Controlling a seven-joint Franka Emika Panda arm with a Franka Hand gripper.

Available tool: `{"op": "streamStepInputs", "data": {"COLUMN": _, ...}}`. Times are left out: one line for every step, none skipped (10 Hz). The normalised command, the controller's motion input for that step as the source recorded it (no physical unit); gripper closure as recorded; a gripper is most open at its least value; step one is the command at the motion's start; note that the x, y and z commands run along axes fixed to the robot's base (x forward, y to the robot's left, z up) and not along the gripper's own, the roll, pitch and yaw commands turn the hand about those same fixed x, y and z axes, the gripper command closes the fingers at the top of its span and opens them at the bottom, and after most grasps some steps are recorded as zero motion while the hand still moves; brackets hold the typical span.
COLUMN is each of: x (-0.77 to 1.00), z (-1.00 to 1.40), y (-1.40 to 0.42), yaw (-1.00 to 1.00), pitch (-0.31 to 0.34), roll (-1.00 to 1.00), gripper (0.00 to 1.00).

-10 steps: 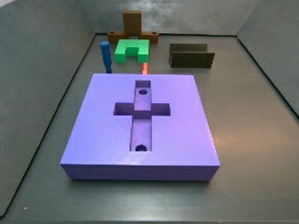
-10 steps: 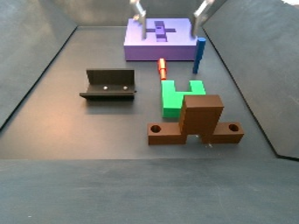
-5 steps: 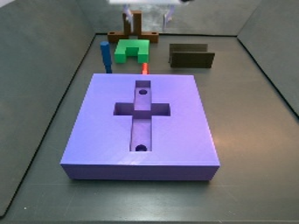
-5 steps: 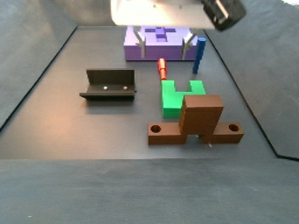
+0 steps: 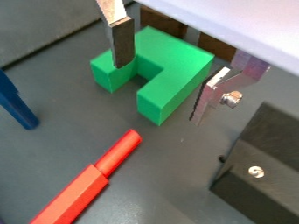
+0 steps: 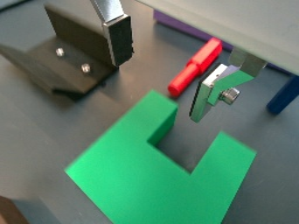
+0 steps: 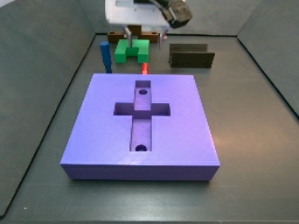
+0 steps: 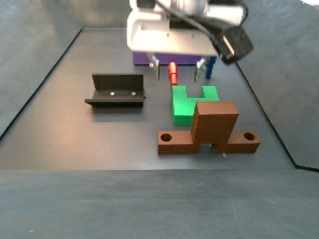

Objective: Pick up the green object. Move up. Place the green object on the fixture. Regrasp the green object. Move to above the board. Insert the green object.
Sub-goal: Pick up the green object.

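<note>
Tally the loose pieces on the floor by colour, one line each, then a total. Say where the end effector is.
Green: 1, the green object
Brown: 1, cross-shaped piece
Red: 1, peg
Blue: 1, peg
Purple: 1, the board
Total: 5
The end effector hangs open, its fingers either side of the green object.

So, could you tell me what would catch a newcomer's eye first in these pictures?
Probably the big purple board with its cross-shaped recess, filling the middle of the floor. Next, the robot's hand, its fingers open and straddling one arm of the bright green block at the far end, with a red peg lying beside it.
</note>
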Motion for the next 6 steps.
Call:
{"op": "streamStepInputs", "data": {"x": -0.09, "z": -0.38, "y": 0.10, "yaw": 0.04, "pitch": -0.051, "roll": 0.13, "gripper": 0.00}}
{"op": "streamStepInputs", "data": {"x": -0.24, "z": -0.38, "y": 0.13, "yaw": 0.01, "pitch": -0.066, "roll": 0.16, "gripper": 0.00}}
{"op": "streamStepInputs", "data": {"x": -0.07, "z": -0.31, "y": 0.00, "yaw": 0.00, "pitch": 0.000, "roll": 0.11, "gripper": 0.00}}
{"op": "streamStepInputs", "data": {"x": -0.01, "z": -0.26, "y": 0.00, "yaw": 0.00, "pitch": 0.000, "roll": 0.05, "gripper": 0.00}}
{"op": "streamStepInputs", "data": {"x": 0.00, "z": -0.21, "y": 0.00, "yaw": 0.00, "pitch": 0.000, "roll": 0.05, "gripper": 0.00}}
{"op": "streamStepInputs", "data": {"x": 0.00, "z": -0.25, "y": 0.00, "yaw": 0.00, "pitch": 0.000, "roll": 0.07, "gripper": 0.00}}
